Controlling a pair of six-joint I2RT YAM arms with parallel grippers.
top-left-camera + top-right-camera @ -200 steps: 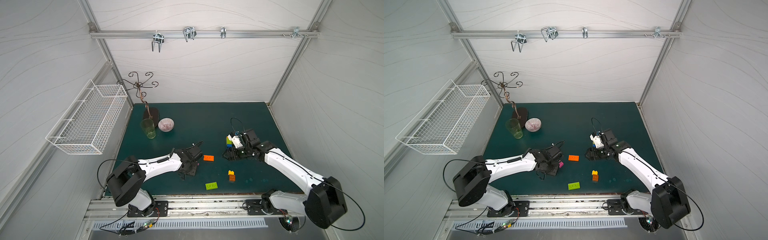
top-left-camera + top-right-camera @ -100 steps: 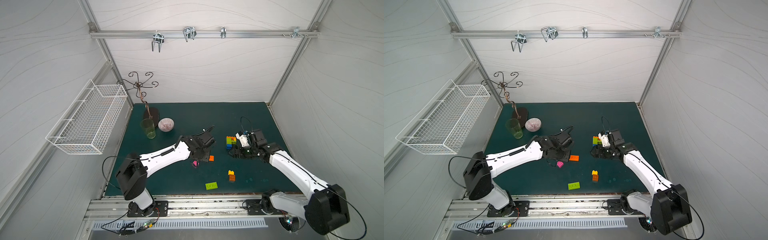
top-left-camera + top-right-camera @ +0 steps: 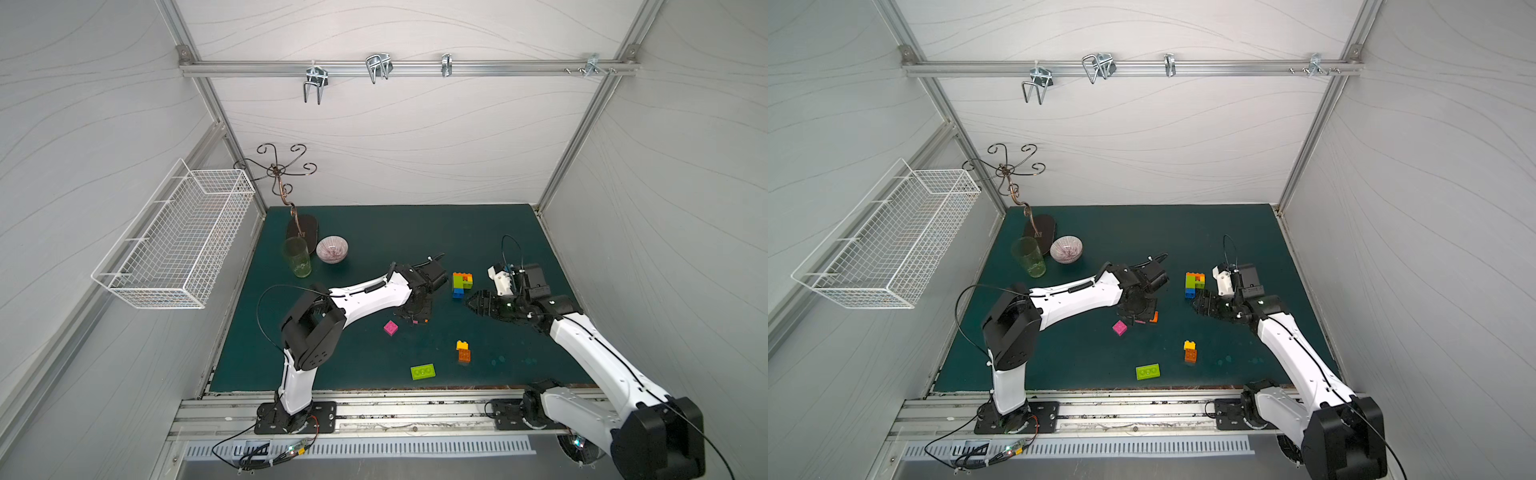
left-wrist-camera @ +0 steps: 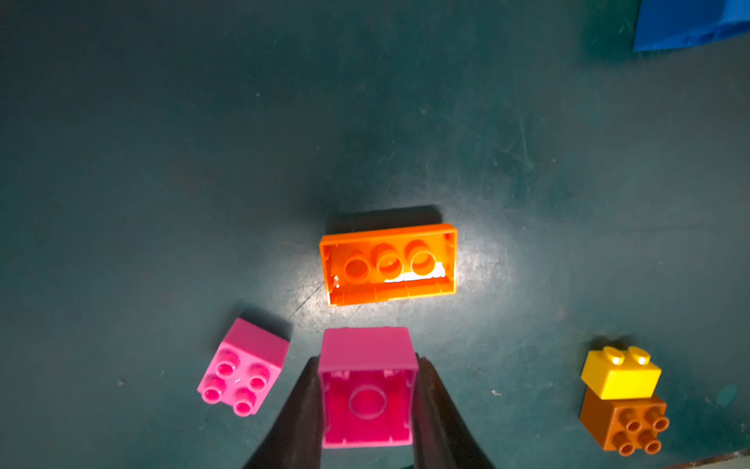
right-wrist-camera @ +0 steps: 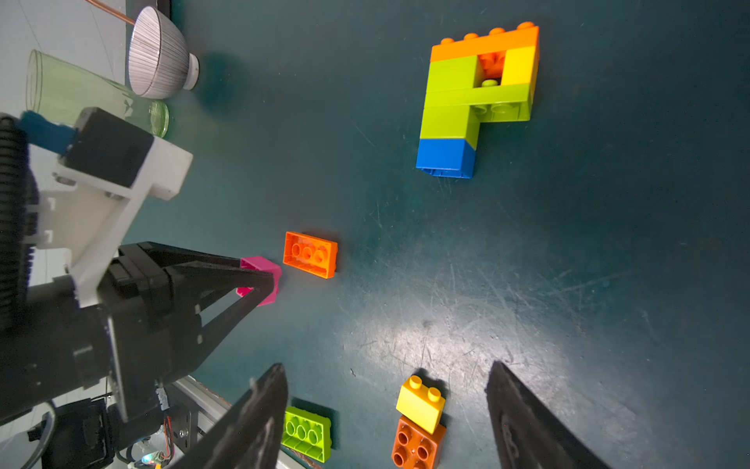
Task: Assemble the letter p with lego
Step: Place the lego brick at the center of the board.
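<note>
- Leftmost, a spare pink brick [image 4: 243,365] is lying studs-up on the mat [image 3: 374,249], just beside the left arm's load;
- Next, the left gripper [image 4: 367,361] is clamping a second pink brick [image 4: 367,406] by its side walls, hollow side facing the wrist camera; the carry, I judge, should be clearing the upturned orange brick [image 4: 389,264] just ahead;
- Further right, the brick letter [image 5: 475,97] is lying flat on the mat; any added piece probably needs lining up squarely before pressing;
- Rightmost, the right gripper [image 5: 387,367] is standing wide open and empty near the letter; it could be bracing it.
</note>
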